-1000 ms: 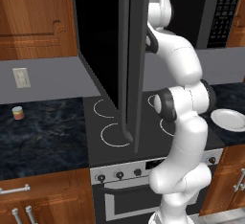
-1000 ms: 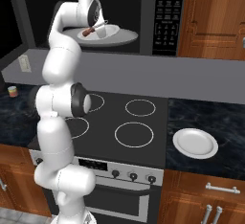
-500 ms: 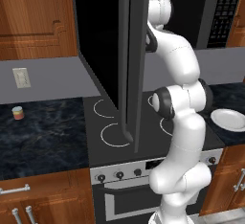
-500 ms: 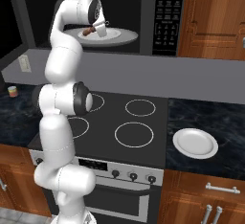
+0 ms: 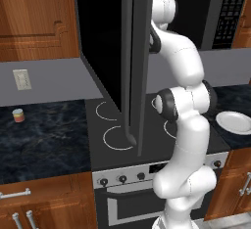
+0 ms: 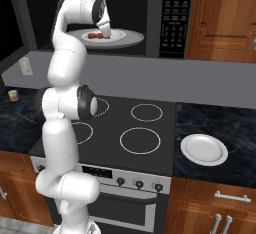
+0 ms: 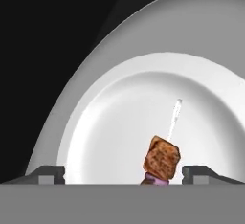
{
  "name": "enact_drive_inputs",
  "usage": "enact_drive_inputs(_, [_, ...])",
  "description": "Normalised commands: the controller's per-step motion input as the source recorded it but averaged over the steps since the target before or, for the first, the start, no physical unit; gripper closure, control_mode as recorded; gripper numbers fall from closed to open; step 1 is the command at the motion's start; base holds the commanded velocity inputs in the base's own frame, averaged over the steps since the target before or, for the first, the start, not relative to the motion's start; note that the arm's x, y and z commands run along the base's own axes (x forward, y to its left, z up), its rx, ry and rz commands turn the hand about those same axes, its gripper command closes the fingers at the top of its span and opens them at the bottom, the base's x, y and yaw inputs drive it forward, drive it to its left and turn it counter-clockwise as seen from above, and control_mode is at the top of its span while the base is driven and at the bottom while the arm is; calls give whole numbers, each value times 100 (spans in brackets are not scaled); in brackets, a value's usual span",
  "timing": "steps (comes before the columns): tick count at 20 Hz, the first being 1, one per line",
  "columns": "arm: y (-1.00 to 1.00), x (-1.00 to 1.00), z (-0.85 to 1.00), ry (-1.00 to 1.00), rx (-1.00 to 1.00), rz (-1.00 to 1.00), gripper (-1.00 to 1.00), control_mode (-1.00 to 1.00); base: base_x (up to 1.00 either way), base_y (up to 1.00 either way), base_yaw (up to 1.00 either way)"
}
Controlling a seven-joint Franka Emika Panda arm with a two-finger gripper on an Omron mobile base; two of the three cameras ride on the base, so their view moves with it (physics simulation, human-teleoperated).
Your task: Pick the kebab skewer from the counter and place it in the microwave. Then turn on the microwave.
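Note:
The microwave [image 6: 170,18] stands open, its black glass door [image 5: 133,61] swung out toward me over the stove. Inside it, on the white plate [image 6: 125,38], lies the reddish-brown kebab skewer [image 6: 94,35]. My gripper [image 6: 105,31] reaches into the cavity just above and to the right of the kebab. In the hand view the gripper [image 7: 123,173] is open, its fingertips [image 7: 47,173] spread wide and touching nothing. The kebab skewer [image 7: 161,157] rests on the plate [image 7: 110,132] between them, its bare stick end pointing away. The counter [image 6: 220,123] is black-blue marbled stone.
The black keypad strip [image 6: 174,13] is on the microwave's right side. Below is the stovetop [image 6: 130,128] with white rings. A second white plate [image 6: 203,149] lies on the counter at the right, and a striped cylinder [image 5: 18,115] stands at the left by the wall outlet [image 5: 21,79].
The kebab hung tilted in the hand above the plate; now it lies flat on the plate. The hand has drawn slightly up and to the right of it.

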Motion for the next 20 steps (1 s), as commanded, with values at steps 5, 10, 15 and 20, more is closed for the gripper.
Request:
enact_drive_inputs(5, [0,-34,17,-2,0,0,-100,-100,0,0,0])
enact_drive_inputs(10, [-3,-55,4,-7,0,0,-100,-100,0,0,0])
enact_drive_inputs(15, [-8,-58,0,-11,0,0,-100,-100,0,0,0])
enact_drive_inputs(20, [-9,-73,0,-16,0,0,-100,-100,0,0,0])
